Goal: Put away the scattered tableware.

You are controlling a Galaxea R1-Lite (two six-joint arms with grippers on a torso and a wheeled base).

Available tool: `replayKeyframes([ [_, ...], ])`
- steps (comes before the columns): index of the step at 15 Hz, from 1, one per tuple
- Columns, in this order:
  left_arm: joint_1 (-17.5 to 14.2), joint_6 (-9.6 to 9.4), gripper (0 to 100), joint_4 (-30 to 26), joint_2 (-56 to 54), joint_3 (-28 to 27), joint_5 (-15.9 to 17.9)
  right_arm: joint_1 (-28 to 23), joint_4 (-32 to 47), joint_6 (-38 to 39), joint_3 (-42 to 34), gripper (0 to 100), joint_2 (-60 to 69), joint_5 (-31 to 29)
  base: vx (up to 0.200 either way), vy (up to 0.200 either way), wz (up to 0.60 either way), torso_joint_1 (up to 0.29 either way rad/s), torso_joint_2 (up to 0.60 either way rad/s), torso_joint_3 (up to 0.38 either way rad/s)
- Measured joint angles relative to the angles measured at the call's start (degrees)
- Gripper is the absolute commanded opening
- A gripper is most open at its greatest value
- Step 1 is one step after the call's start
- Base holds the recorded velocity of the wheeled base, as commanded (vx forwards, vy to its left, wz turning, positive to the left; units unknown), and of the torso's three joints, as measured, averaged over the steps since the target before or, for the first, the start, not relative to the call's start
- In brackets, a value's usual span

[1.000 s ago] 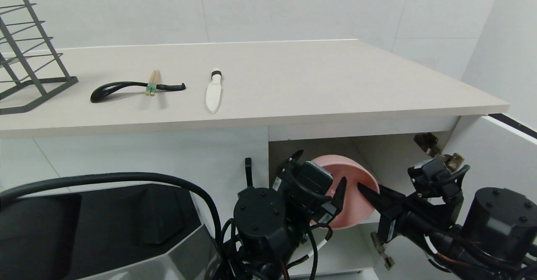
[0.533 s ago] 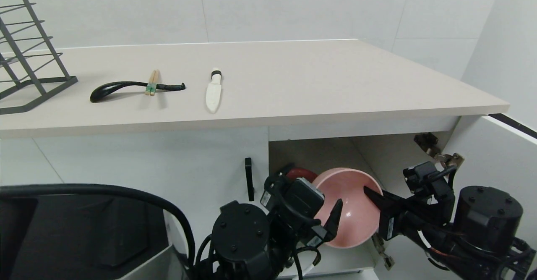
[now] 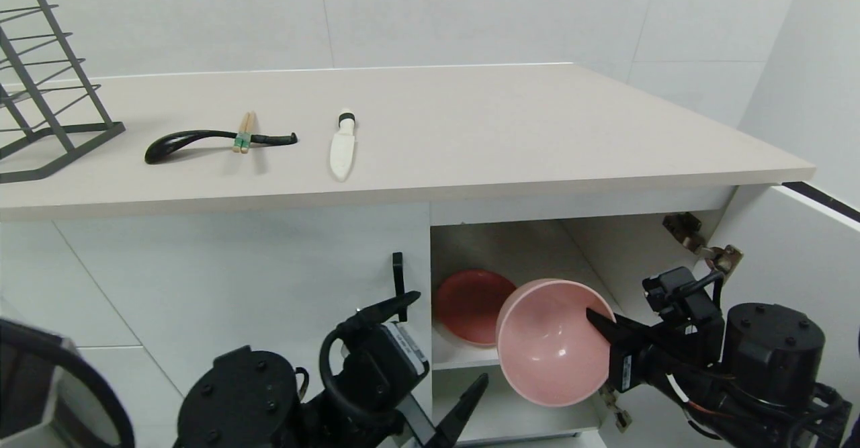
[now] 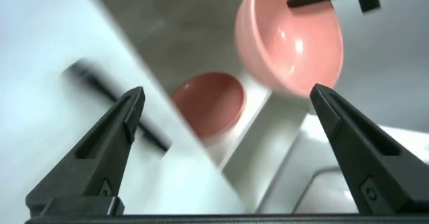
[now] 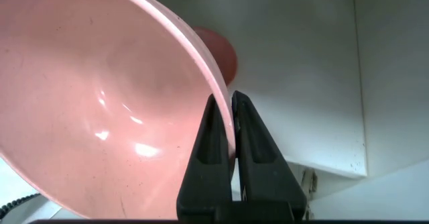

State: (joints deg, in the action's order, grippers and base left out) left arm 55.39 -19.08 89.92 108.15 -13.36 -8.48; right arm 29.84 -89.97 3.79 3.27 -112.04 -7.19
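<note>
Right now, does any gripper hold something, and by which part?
The right gripper holds the pink bowl by its rim. The left gripper is open and empty.

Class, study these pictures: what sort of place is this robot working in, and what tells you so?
Most likely a kitchen, or a mock-up of one: a long countertop against white wall tiles, a black spoon and chopsticks lying on it, and an open cupboard below holding a red bowl.
</note>
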Motion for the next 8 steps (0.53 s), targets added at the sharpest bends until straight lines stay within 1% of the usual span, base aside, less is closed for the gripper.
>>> replayKeyframes([
  [3,-4.1,-0.07,100,0.0,-7.1,7.0,6.2,-0.4,0.0,1.8,-0.8,0,0.0,0.0,0.0,0.0,0.0,0.0,0.0,0.0],
  [4,-5.6,0.04,100,0.0,-9.8,9.2,7.7,-0.4,0.0,1.9,-1.1,0,0.0,0.0,0.0,0.0,0.0,0.0,0.0,0.0],
  [5,-7.1,0.55,100,-0.5,-13.2,11.0,8.9,-0.4,0.0,1.9,-1.3,0,0.0,0.0,0.0,0.0,0.0,0.0,0.0,0.0],
  [7,-8.6,2.11,100,-3.9,-17.7,12.7,9.7,-0.3,0.0,2.1,-1.6,0,-0.1,0.0,0.0,0.0,0.0,0.0,0.0,0.0],
  [8,-8.9,3.13,100,-6.9,-20.5,13.1,9.7,-0.3,0.0,2.1,-1.8,0,0.0,0.0,0.0,0.0,0.0,0.0,0.0,0.0],
])
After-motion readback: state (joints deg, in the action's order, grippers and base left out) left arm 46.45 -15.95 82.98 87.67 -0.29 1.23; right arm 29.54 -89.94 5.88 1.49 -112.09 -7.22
